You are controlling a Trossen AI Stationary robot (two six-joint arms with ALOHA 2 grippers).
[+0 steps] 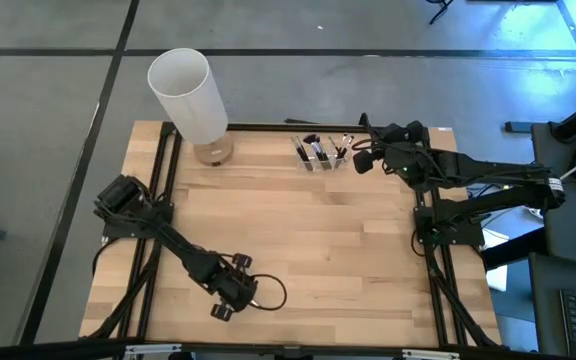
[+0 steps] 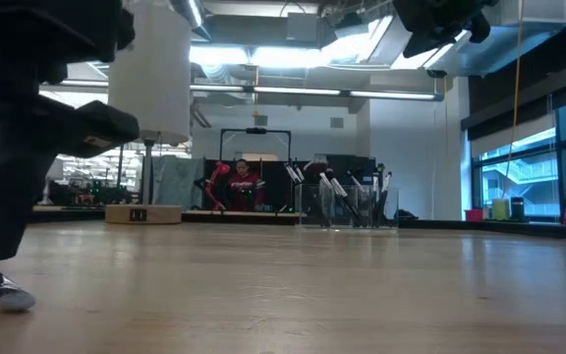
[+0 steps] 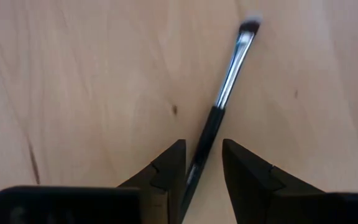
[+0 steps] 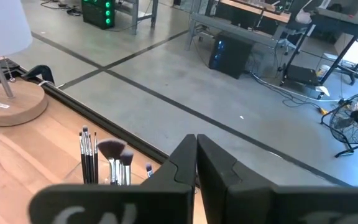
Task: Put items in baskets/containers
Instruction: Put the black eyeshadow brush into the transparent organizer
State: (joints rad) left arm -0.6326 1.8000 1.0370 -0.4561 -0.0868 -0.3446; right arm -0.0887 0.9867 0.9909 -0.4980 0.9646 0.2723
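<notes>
Wooden table [image 1: 318, 240] (concrete floor [image 1: 368, 25] around) bears one brush [image 3: 225, 87] lying flat, and more upright in a clear holder.

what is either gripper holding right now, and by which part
The left gripper straddles a makeup brush lying on the table, its fingers either side of the black handle, but gaps show: not gripped yet. The right gripper is shut, holding nothing.

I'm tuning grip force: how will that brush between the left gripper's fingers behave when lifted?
The brush looks thin and stiff, so probably light and unlikely to bend. Its round handle and shiny ferrule may slip or roll. The left gripper straddles the handle end, so the head may droop.
</notes>
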